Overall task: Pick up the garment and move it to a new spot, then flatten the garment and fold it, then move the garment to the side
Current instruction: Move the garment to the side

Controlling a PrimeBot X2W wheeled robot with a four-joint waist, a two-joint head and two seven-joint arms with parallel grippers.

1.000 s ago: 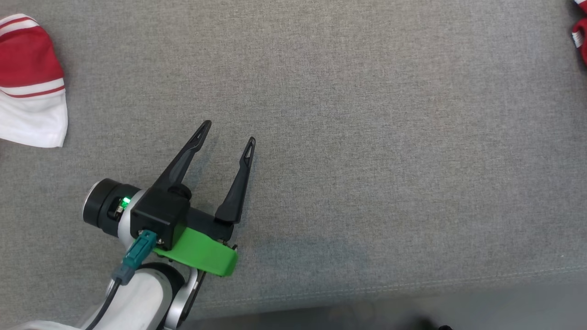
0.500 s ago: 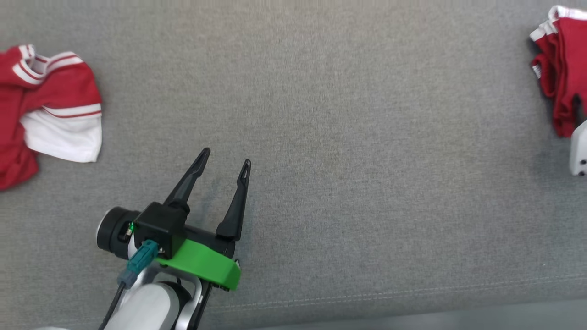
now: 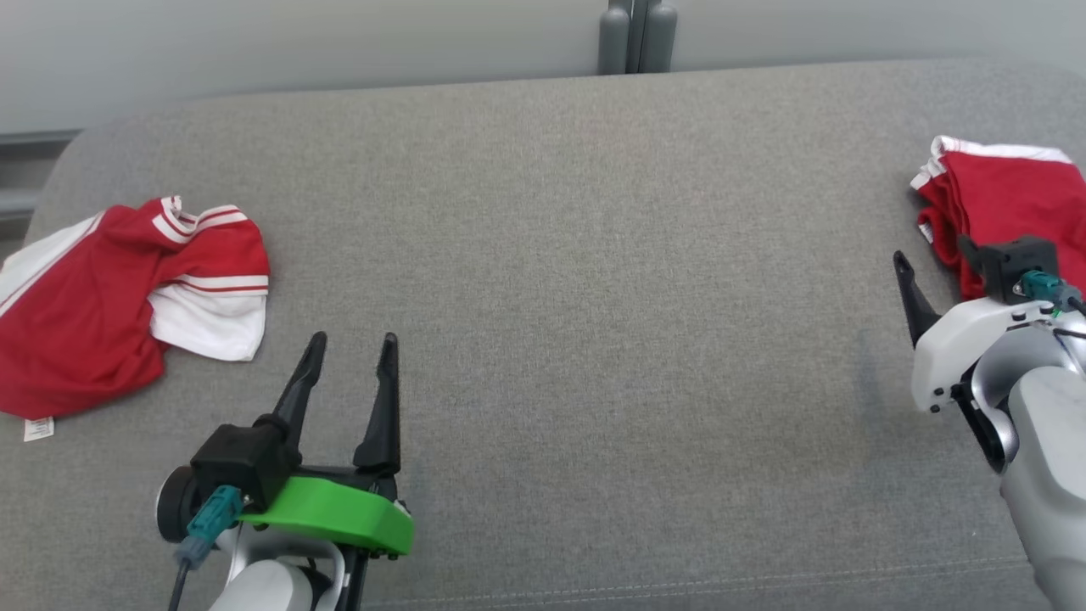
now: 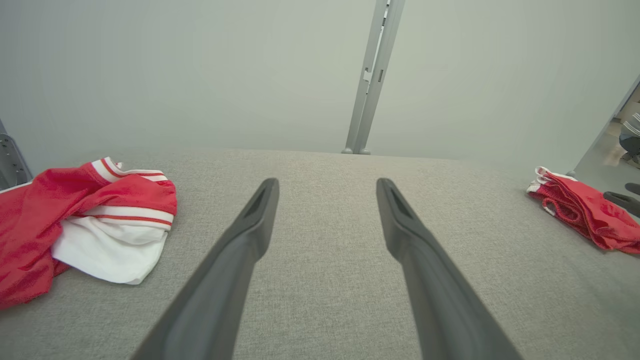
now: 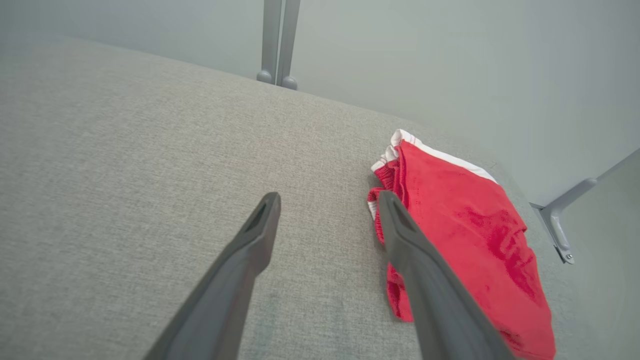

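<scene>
– Head view first: which garment does the coming move turn on?

– Most likely the crumpled jersey (image 3: 110,314), red with white sleeves, heaped at the left end of the fabric-covered table (image 3: 594,297). The folded red garment (image 3: 1010,191) at the right end looks finished and set aside (a judgement, not a certainty).

– And the claws?

– Wide open and empty, the left claw (image 3: 354,339) points to twelve o'clock. The jersey lies at about ten o'clock from it, near but apart, and the white sleeve (image 3: 208,327) is its closest part. The heap's long axis runs roughly from eight to two o'clock. Also open, the right claw (image 3: 933,255) grips nothing. The folded garment sits just beside it at one o'clock, and whether it touches the cloth cannot be told.

– So which arm is nearer the jersey?

– The left one, plainly. The right claw is well apart from it, across the whole table.

– Any writing to read?

– Only a small white tag (image 3: 37,428) at the heap's seven-o'clock edge. Its print is too small to make out, and no brand shows on either garment.
</scene>
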